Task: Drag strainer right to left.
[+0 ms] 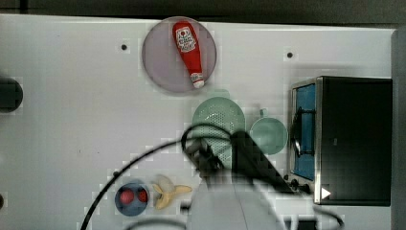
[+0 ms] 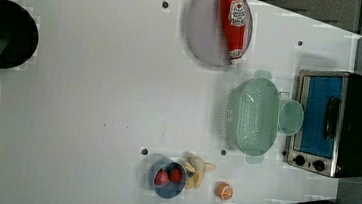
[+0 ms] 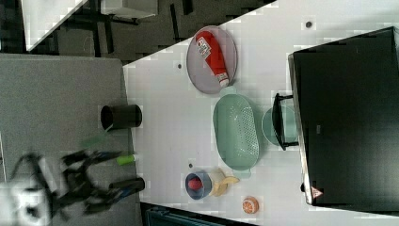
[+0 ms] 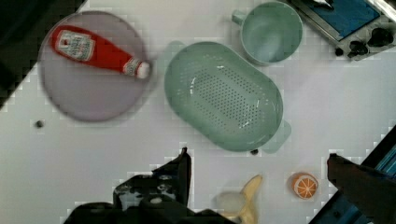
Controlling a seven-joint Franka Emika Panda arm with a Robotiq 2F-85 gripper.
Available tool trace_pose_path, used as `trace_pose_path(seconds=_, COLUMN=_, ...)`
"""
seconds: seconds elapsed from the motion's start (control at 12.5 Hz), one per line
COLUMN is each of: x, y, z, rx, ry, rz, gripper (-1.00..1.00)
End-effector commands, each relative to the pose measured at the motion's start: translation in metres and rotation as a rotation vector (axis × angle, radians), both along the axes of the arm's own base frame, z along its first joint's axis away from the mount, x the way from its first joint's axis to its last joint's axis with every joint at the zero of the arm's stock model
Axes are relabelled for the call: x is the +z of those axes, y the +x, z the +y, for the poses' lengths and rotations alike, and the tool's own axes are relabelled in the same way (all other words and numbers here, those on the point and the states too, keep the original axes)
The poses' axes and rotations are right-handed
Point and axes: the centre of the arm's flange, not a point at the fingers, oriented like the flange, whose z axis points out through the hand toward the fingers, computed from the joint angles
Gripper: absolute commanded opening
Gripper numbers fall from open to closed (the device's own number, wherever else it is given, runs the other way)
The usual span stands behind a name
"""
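The strainer (image 1: 218, 116) is a pale mint-green oval colander with a dotted bowl. It stands on the white table a little right of centre in the top view, just below the plate. It also shows as the strainer (image 2: 255, 114) in the left view, the strainer (image 3: 235, 131) in the right view and the strainer (image 4: 224, 107) under the wrist camera. My gripper (image 4: 257, 175) hangs open high above the table near the strainer's lower end, with nothing between its fingers (image 4: 182, 169). In the top view my arm (image 1: 239, 167) covers the strainer's lower edge.
A round green mug (image 1: 269, 135) sits against the strainer toward the toaster oven (image 1: 352, 139). A grey plate (image 1: 160, 60) carries a ketchup bottle (image 1: 187, 48). A blue bowl (image 2: 156, 187) of red fruit, a banana (image 2: 197, 170) and an orange (image 2: 224, 190) lie near the table's edge.
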Motion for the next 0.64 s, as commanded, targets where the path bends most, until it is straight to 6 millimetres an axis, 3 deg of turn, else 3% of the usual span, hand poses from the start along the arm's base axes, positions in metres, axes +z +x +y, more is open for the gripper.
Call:
trace_pose_path(seconds=0.08, x=-0.125, y=0.033, z=0.002, rx=-0.187, ry=-0.003, rz=0.188, gripper=1.00)
trace_pose_path(seconds=0.32, x=-0.208, y=0.054, z=0.003, rx=-0.356, ry=-0.012, rz=0.227, gripper=1.00)
trace_pose_path(seconds=0.64, x=-0.296, y=0.079, z=0.003, rx=-0.438, ry=-0.006, rz=0.207, gripper=1.00)
